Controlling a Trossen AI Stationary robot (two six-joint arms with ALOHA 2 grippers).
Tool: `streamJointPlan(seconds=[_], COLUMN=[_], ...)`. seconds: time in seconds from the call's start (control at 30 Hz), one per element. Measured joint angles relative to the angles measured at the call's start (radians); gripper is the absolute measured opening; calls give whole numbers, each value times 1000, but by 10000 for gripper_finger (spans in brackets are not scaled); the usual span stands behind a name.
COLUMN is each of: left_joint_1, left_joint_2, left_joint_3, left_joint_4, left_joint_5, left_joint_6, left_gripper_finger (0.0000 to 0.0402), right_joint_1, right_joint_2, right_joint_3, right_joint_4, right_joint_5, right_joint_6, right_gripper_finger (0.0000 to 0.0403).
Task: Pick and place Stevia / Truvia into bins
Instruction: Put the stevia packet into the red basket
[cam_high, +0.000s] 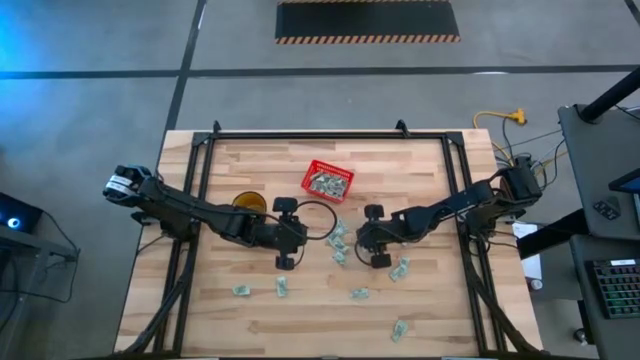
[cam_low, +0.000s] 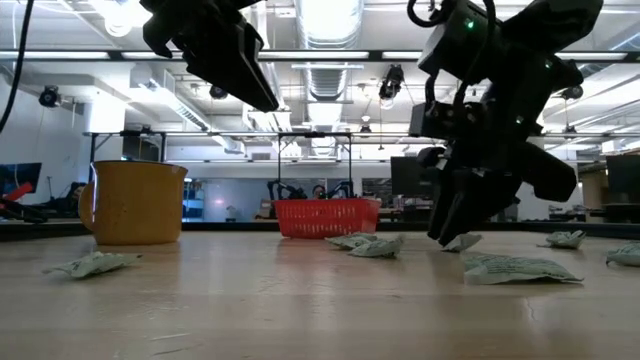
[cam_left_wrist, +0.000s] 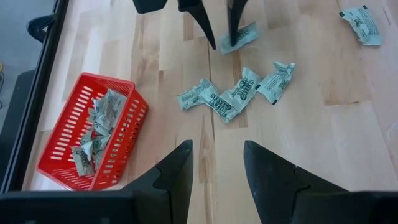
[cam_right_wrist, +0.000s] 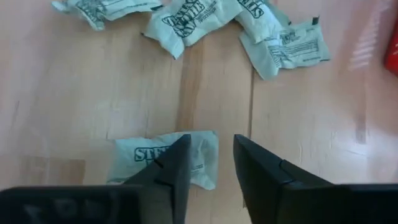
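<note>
One sachet (cam_right_wrist: 165, 163) sits under the right gripper (cam_right_wrist: 208, 165) | its jaws open around it | push down straight, then pinch | left gripper (cam_left_wrist: 214, 174) open, waiting | basket (cam_left_wrist: 87, 140) nearby.

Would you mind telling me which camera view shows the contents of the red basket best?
The left wrist view: it looks down into the red basket, showing several sachets inside. The high view shows the basket small, its sachets as a pale cluster. The low view shows only its latticed side. The right wrist view catches just a red edge.
</note>
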Motion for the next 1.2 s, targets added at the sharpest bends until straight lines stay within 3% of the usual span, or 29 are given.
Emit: streamJointPlan(seconds=[0.27,0.47,0.67,1.1,1.2], left_joint_1=[0,0,1,2,2], left_joint_2=[0,0,0,0,0], left_joint_3=[0,-4,-17,-18,-19], left_joint_4=[5,14,26,26,26], left_joint_5=[0,0,0,0,0], left_joint_6=[0,1,1,2,2], left_gripper_finger=[126,126,126,126,126], right_joint_1=[0,-1,-1,-2,-2], right_joint_2=[0,0,0,0,0], right_joint_3=[-16,-21,-25,-27,-27], right_joint_4=[6,8,7,2,4], right_joint_5=[-43,-45,-52,-110,-110], right_joint_6=[53,63,73,29,-9], right_gripper_finger=[172,182,148,20,10])
